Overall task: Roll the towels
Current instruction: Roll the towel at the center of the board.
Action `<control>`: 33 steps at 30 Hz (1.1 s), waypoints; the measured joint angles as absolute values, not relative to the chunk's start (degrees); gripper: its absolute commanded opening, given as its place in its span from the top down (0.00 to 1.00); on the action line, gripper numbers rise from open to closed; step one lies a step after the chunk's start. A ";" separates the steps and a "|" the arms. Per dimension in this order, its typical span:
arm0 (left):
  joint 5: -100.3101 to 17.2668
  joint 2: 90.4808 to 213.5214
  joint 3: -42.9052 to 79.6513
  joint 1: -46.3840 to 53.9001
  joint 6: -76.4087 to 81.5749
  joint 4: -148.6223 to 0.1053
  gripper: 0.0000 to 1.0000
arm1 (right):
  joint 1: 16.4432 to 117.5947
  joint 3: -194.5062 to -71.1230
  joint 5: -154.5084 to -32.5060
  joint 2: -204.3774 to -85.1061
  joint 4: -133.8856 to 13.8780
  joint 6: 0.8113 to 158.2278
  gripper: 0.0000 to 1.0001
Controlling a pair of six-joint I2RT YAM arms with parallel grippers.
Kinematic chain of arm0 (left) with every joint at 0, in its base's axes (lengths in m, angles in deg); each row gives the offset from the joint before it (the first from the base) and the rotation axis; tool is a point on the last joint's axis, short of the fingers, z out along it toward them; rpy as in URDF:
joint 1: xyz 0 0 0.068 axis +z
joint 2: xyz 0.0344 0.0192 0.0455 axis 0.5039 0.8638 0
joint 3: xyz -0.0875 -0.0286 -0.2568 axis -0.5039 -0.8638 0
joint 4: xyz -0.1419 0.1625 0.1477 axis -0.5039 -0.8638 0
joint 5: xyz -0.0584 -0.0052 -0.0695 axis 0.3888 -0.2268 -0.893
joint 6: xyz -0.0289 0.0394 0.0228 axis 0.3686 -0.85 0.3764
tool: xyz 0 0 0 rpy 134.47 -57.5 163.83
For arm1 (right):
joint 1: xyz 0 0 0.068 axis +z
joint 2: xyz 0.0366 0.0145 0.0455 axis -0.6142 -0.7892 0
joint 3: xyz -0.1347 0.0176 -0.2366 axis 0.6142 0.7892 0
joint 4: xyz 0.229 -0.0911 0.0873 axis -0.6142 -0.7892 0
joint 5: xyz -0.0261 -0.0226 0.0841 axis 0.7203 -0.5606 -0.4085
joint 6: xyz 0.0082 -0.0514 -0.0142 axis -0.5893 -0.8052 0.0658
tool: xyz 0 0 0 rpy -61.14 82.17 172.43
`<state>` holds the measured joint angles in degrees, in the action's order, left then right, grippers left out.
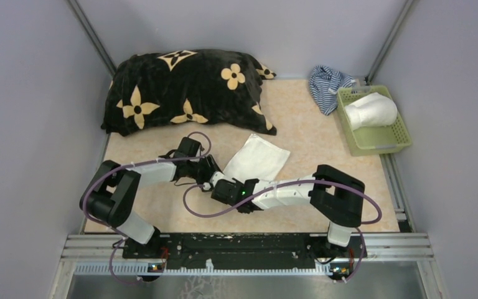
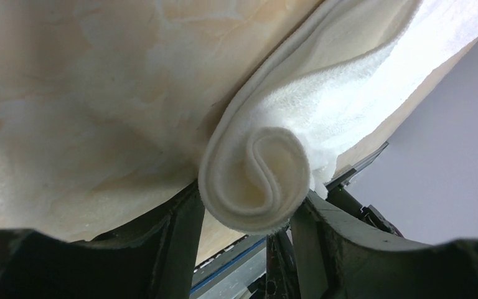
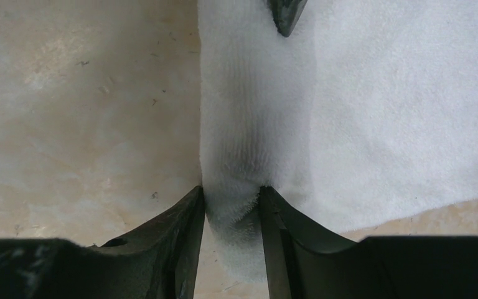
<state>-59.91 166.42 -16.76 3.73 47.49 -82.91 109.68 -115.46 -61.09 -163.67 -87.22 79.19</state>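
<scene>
A white towel lies on the tan table, its near-left end rolled into a short roll. In the left wrist view the spiral end of the roll sits between my left gripper's fingers, which press on both its sides. My left gripper is shut on that roll end. My right gripper is shut on the other end of the same roll, pinching it. A second white towel, rolled, lies in the green basket.
A black pillow with tan flowers fills the back left. A blue-and-white striped garment lies at the back right beside the basket. Grey walls close in on both sides. The arms' mounting rail runs along the near edge.
</scene>
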 measured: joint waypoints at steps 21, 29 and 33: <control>-50.21 158.22 -16.21 7.12 38.38 -94.12 0.28 | 99.19 -114.33 -92.32 -159.86 -82.68 77.81 1.00; -46.56 145.28 -18.29 7.54 36.02 -100.46 0.22 | 86.69 -108.05 -121.92 -160.24 -72.51 85.72 1.00; -47.68 139.58 -20.74 7.54 35.49 -100.68 0.21 | 81.62 -106.26 -131.21 -162.97 -67.51 90.73 1.00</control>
<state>-47.68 139.58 -20.74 7.54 35.49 -100.68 81.62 -106.26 -131.21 -162.97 -67.51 90.73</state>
